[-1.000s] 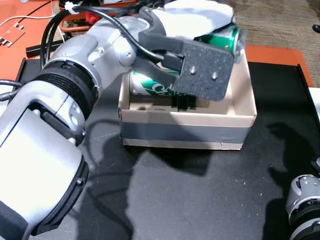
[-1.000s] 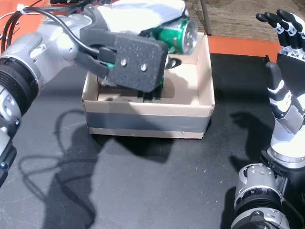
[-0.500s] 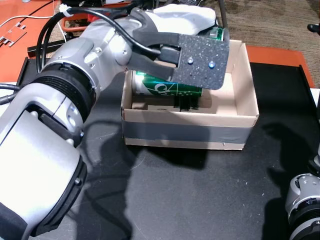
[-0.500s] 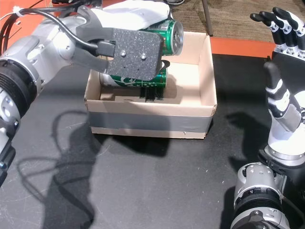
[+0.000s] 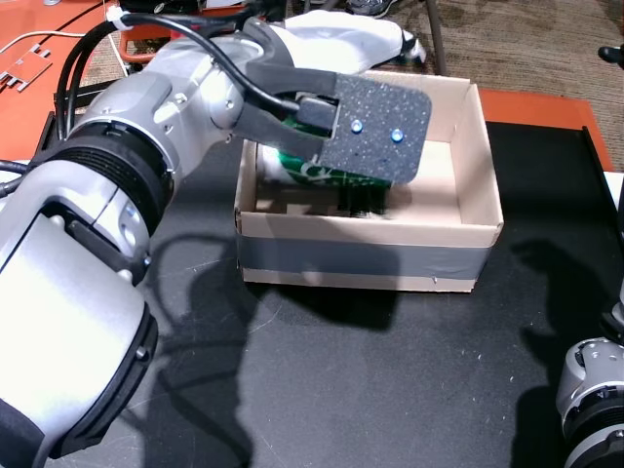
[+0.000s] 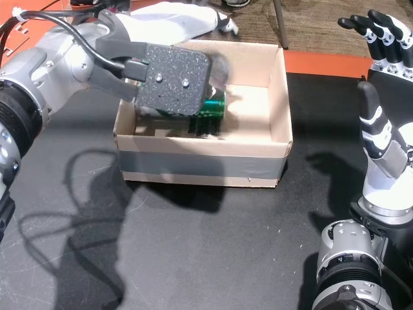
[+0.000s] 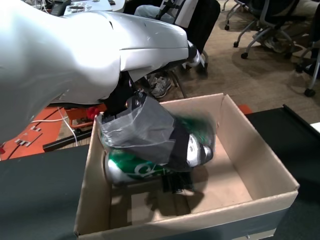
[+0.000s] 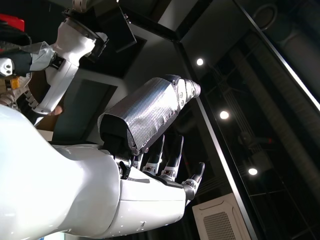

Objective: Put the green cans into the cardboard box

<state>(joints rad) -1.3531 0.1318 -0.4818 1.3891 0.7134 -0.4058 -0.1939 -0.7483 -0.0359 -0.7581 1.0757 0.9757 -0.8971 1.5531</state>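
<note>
- Green cans: one [image 7: 132,167] is lying on its side on the floor of the cardboard box [image 5: 458,239], one end at the box's left wall; a second can [image 7: 197,142], motion-blurred, is dropping from the opening left robot hand [image 5: 366,127].
- Left robot hand is reaching over the box's left-rear part, covering the upper can. It is letting go of the can.
- Right robot hand [image 6: 384,97] is idling upright over the worktop's right edge, fingers spread, holding nothing.
- Box is sitting near the rear edge of the black worktop [image 5: 390,380]; no other cans are showing on it.
- Step, as I'm judging it: placement of the second can.
- Next: confirm the fingers are released, then lift the left robot hand straight up clear of the box walls without dragging the can out.
</note>
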